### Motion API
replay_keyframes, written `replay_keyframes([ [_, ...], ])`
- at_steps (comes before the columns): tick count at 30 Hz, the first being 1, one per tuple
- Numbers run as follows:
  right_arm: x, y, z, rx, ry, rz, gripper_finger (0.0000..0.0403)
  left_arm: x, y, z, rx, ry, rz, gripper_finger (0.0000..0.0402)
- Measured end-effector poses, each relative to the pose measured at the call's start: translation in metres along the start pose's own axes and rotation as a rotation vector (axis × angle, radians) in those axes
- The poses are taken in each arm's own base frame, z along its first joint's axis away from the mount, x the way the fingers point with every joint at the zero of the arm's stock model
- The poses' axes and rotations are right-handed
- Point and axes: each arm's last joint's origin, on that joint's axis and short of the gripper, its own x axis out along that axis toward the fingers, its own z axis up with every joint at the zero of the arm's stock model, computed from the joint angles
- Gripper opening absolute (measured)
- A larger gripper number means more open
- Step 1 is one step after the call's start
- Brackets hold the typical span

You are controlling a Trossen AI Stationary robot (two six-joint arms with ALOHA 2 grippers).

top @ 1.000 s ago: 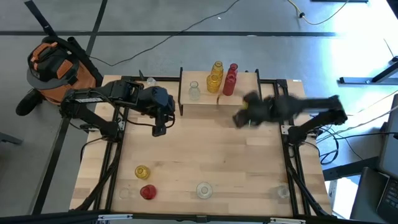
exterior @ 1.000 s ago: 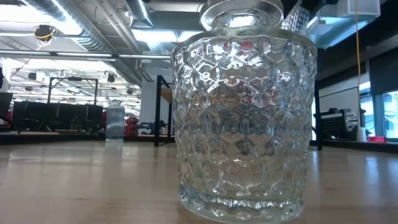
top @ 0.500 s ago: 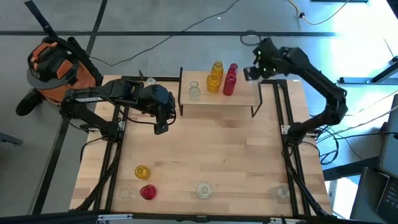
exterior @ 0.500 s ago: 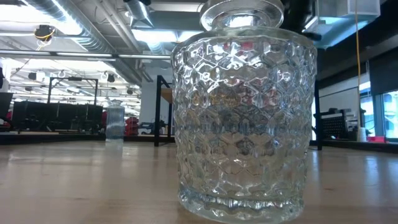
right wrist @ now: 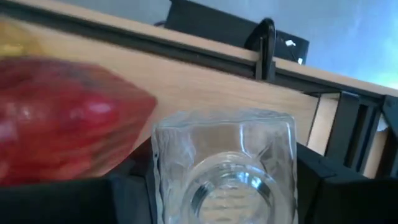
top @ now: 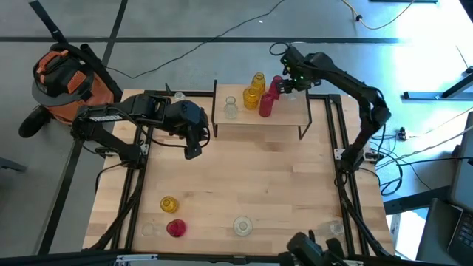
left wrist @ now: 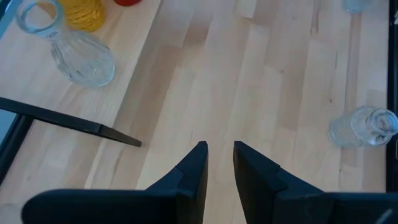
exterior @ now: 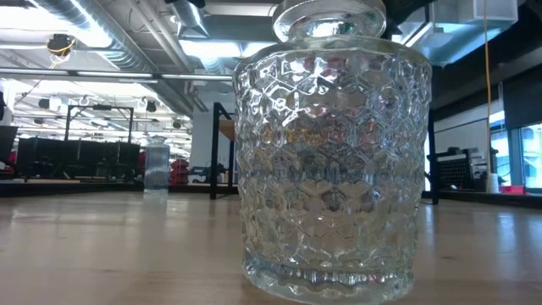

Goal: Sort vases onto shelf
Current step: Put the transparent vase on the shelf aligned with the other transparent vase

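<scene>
The shelf (top: 290, 118) stands at the table's far edge. A clear vase (top: 230, 108), yellow vases (top: 255, 91) and two red vases (top: 264, 106) stand on it. My right gripper (top: 285, 81) is over the shelf's far side, next to the red vases, shut on a clear faceted vase (right wrist: 224, 163). A red vase (right wrist: 68, 118) shows blurred just beside it. My left gripper (left wrist: 219, 155) hovers left of the shelf, its fingers a narrow gap apart, holding nothing. Yellow (top: 168, 204), red (top: 175, 228) and clear vases (top: 242, 225) stand near the table's near edge. My right gripper pinches the clear vase by its square faceted body (right wrist: 180, 155), one finger on each side. The wrist view looks onto its round mouth (right wrist: 227, 190). Whether its base rests on the shelf, and whether the left finger (right wrist: 127, 193) touches the red vase, I cannot tell.
One clear faceted vase (exterior: 330, 161) stands right in front of the low camera and fills that view; another (exterior: 157, 167) stands farther back. The left wrist view shows two clear vases (left wrist: 364, 127) on the tabletop. A dark blurred shape (top: 318, 250) shows at the near edge.
My right arm swung fast from over the table in front of the shelf toward the far edge, past the shelf's right end. It then moved left to the red vases. The front red vase now stands slightly farther left. My left arm kept still.
</scene>
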Motion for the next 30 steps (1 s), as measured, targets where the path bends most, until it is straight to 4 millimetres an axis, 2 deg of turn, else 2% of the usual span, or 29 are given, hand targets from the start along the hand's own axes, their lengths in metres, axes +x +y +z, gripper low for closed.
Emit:
replay_keyframes([
  [17,0.0051,-0.0056,0.0034,0.033,0.003,-0.037,0.0197,0.0,0.0004,0.0001,-0.025,-0.003,0.013,0.0069],
  [19,0.0056,-0.0057,0.0035,0.037,-0.003,-0.052,0.0227,-0.0001,0.0004,0.0,-0.025,-0.003,0.013,0.0069],
  [23,0.0061,-0.0054,0.0036,0.041,0.001,-0.04,0.0348,0.0,0.0004,0.0,-0.024,-0.003,0.013,0.0069],
  [25,0.0065,-0.0065,0.0021,0.043,0.012,-0.057,0.0382,0.0001,0.0004,0.0,-0.024,-0.003,0.013,0.0069],
  [27,0.008,-0.0062,0.002,0.051,0.013,-0.061,0.0378,0.0,0.0004,0.0,-0.024,-0.003,0.014,0.0069],
  [30,0.0053,-0.0072,0.0014,0.051,0.009,-0.062,0.0343,0.0,0.0004,0.0,-0.024,-0.003,0.014,0.0069],
])
